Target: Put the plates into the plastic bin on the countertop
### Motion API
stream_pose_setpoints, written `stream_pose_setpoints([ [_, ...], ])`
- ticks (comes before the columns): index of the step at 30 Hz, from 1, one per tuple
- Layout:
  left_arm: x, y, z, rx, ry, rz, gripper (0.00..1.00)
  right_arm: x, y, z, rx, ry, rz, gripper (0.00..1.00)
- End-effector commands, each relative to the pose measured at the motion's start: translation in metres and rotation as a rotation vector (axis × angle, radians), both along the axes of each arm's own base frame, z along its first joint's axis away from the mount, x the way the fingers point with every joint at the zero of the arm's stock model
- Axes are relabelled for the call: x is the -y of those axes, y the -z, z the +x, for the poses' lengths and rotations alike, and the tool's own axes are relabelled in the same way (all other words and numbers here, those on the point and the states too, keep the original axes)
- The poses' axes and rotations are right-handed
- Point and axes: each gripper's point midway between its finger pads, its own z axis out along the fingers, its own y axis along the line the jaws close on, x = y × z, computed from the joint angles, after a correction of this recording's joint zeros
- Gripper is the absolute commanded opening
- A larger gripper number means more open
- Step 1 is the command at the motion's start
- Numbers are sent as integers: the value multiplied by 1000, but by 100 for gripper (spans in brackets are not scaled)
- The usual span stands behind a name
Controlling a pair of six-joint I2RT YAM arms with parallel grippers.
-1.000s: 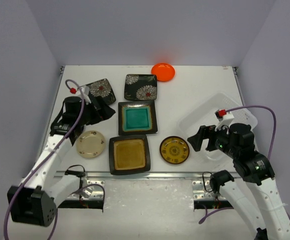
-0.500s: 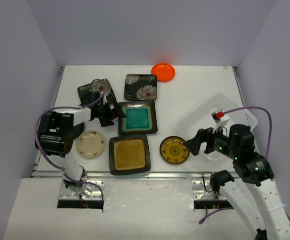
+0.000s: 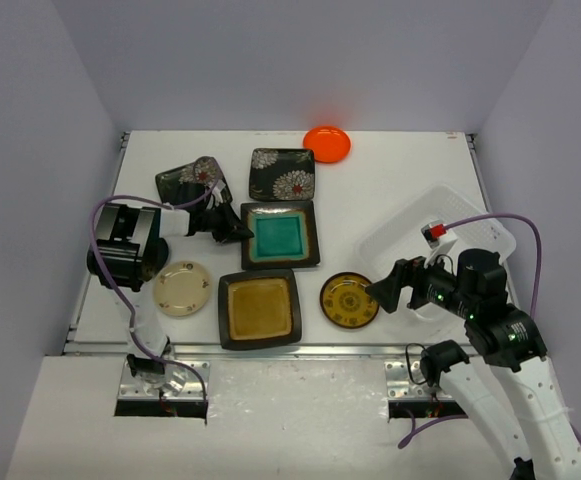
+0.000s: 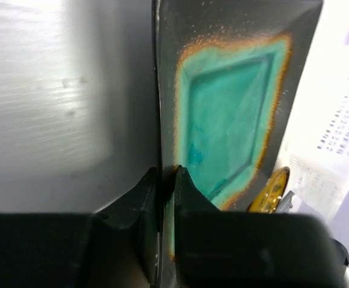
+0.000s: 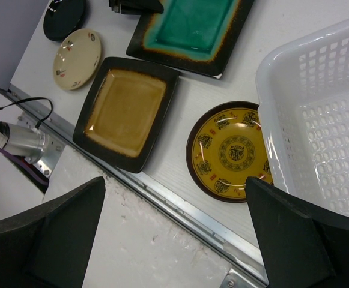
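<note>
the left arm is folded back on itself, its forearm low and pointing right across the tabletop (image 3: 400, 170). the left hand (image 3: 232, 228) has its fingers (image 4: 189, 198) pinched almost together on the left rim of the teal plate (image 3: 278, 236), which sits mid-tabletop between a flowered plate (image 3: 282, 173) and the amber plate (image 3: 259, 308). the right arm rises from its base and bends left. the right hand (image 3: 378, 290) is spread wide and holds nothing, hovering over the near left corner of the plastic bin (image 3: 440, 205), just beside the yellow-patterned plate (image 3: 349, 300). the bin sits on the right side of the tabletop.
</note>
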Motion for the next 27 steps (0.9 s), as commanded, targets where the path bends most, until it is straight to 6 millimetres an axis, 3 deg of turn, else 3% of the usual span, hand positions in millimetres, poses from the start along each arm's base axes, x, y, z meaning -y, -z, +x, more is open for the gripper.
stream_pose_setpoints([
  [1, -11, 12, -3, -8, -36, 103, 0, -2, -6, 5, 34, -1, 11, 99],
  [6, -9, -59, 4, 172, -94, 50, 0, -3, 2, 12, 21, 14, 21, 99],
  [9, -2, -119, 0, 300, -102, -26, 0, -8, 4, 22, 13, 32, 52, 99],
  [11, 2, -145, -7, 343, -94, -71, 0, -13, 5, 30, 1, 31, 72, 99],
  [17, 14, -190, -42, 403, -26, -182, 0, -25, 9, 54, -89, 22, 62, 99],
  [19, 23, -201, -63, 403, 33, -251, 0, -34, -4, 65, -86, -6, 85, 99],
  [27, 36, -248, -111, 512, 167, -373, 0, -74, -24, 89, -144, -161, 208, 99],
])
